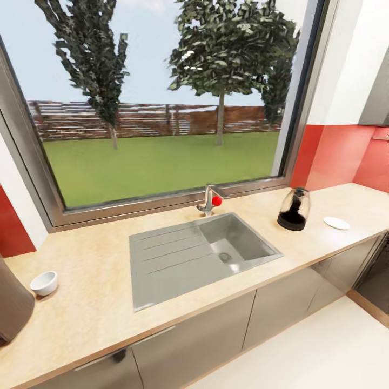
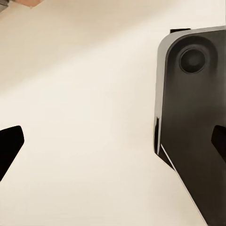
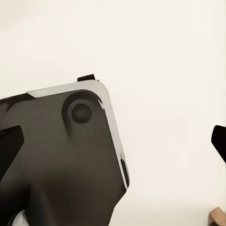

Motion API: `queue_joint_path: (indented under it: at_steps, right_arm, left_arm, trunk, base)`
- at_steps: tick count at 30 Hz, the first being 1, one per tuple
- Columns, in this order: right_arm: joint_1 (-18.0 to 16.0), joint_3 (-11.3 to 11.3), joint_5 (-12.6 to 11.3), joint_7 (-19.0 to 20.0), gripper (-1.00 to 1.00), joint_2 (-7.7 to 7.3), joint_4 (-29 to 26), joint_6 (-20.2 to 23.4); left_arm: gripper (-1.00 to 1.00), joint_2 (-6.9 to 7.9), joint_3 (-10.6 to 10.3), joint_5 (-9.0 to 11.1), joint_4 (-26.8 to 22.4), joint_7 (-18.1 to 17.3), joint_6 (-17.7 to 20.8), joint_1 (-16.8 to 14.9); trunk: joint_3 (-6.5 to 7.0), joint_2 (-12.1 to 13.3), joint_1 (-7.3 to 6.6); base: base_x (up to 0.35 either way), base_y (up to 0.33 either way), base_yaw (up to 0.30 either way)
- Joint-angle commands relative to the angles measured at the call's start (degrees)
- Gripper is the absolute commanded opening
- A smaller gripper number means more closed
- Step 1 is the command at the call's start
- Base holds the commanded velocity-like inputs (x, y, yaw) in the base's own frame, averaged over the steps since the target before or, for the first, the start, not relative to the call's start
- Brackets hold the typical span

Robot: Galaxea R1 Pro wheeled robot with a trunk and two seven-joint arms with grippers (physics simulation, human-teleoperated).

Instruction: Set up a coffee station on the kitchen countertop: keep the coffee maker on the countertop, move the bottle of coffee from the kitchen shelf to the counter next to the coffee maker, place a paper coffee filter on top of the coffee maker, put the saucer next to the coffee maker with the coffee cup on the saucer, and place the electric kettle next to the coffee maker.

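With both claws spread wide and empty over pale floor above the robot's dark base [image 3: 61,165], little of the task appears done: on the counter [image 1: 97,302] the coffee cup [image 1: 44,282] sits well apart from the saucer [image 1: 336,222] and coffee maker [image 1: 294,209] beyond the sink [image 1: 200,256].

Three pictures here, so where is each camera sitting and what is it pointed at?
Head view: on the robot's head, looking down at the countertop, sink and window.
Left wrist view: near the left fingers, facing pale floor and the robot's dark base.
Right wrist view: near the right fingers, facing the same.
Both wrist views share floor and base.
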Motion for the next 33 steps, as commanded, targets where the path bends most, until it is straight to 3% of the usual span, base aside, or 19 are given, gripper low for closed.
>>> queue_joint_path:
  at_steps: [1,24,33]
  right_arm:
    - [0.02,-0.02,-0.39,-0.01,1.0,0.01,-0.09,-0.09]
    - [0.02,-0.02,-0.48,-0.01,1.0,0.03,-0.4,-0.25]
    - [0.02,-0.02,-0.51,0.2,1.0,0.01,-0.61,-0.26]
  left_arm:
    - [1.0,0.0,-0.18,-0.1,-0.1,0.26,-0.02,0.03]
    - [1.0,0.01,-0.13,-0.08,-0.11,0.64,0.15,-0.06]
    - [1.0,-0.09,-0.01,-0.08,-0.17,0.42,0.08,-0.06]
  trunk:
    - [-0.09,-0.09,0.03]
    - [-0.09,-0.09,0.03]
    - [-0.09,-0.09,0.03]
  base:
    - [0.0,-0.313,0.0]
    - [0.117,-0.31,-0.001]
    - [0.146,-0.308,-0.217]
